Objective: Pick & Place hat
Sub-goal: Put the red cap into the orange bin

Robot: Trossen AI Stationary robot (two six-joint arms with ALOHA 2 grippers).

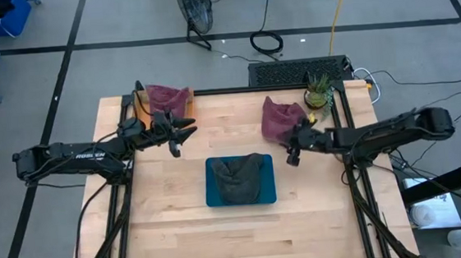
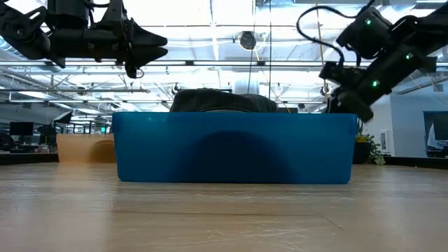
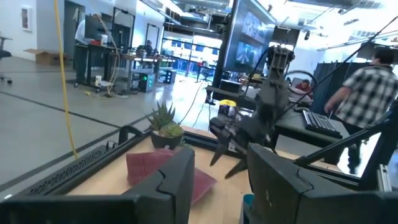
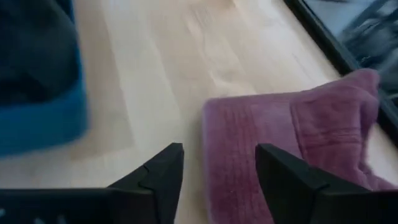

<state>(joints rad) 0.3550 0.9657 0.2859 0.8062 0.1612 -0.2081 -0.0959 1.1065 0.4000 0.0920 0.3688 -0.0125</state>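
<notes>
I am looking at one dark grey hat sitting inside one blue bin at the middle of the wooden table; in the low view its crown is showing just above the bin's wall. I am counting two maroon cloths: one at the table's far left, one at the far right, near one small potted plant. The right gripper is hovering between the bin and the right cloth, its fingers spread apart and holding nothing, the cloth lying just beyond them. The left gripper is hanging above the table near the left cloth, its fingers partly parted and empty.
</notes>
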